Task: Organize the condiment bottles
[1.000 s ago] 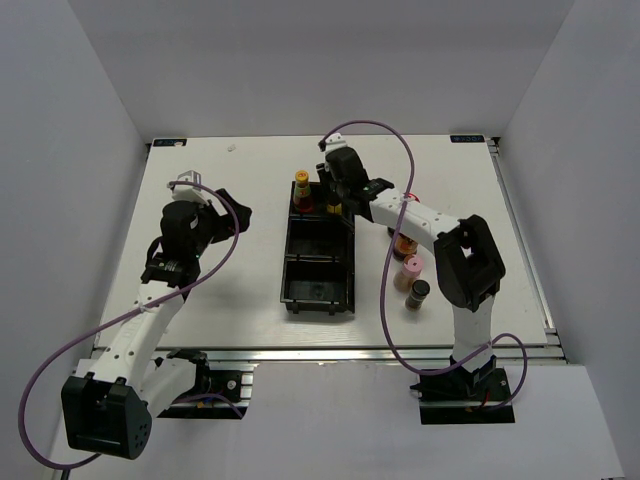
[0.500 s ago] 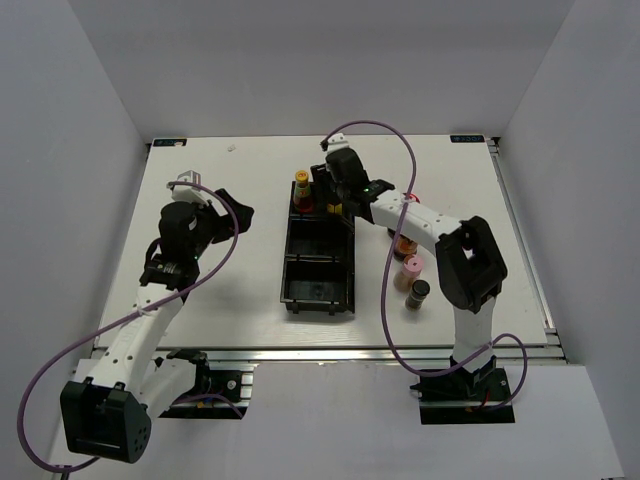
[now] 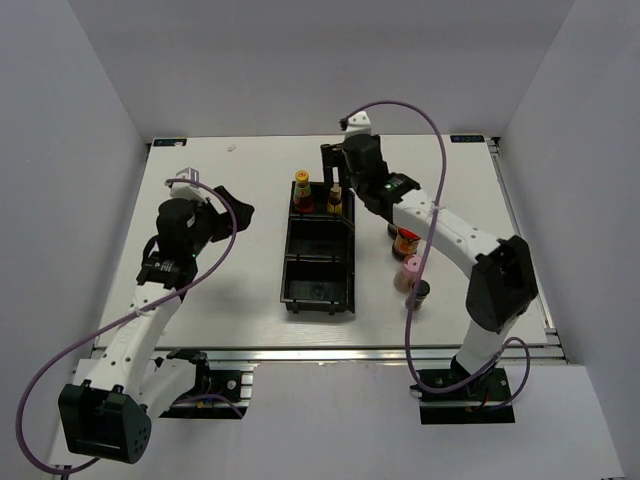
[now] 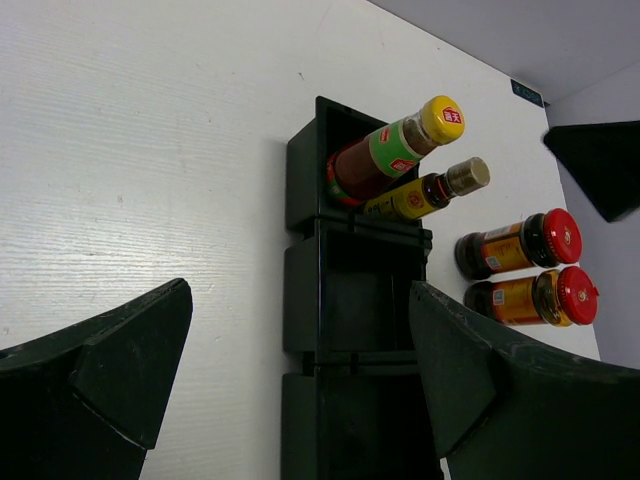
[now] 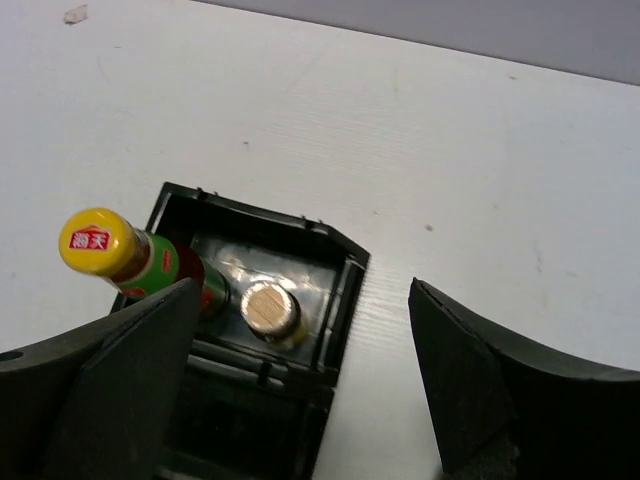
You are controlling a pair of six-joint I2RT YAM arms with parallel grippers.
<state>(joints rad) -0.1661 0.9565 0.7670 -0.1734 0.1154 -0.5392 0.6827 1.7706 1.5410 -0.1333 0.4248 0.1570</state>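
Top external: the right arm reaches over the far end of the black three-compartment bin (image 3: 318,258), right gripper (image 5: 300,300) spread wide, pinching nothing. The left arm bends over the table's (image 3: 250,300) left side, left gripper (image 4: 300,290) also spread and empty. Two slim bottles stand in the far compartment: yellow-capped bottle (image 3: 301,190) and tan-capped bottle (image 3: 335,197). On the table right of the bin are two red-lidded jars (image 4: 520,248), one pink-capped bottle (image 3: 411,270) and one black-capped bottle (image 3: 420,292).

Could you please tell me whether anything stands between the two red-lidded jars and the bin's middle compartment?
Nothing visible does. The jars stand on the table just right of the bin, whose middle compartment looks empty; only the bin's own side wall lies between, to be lifted over.
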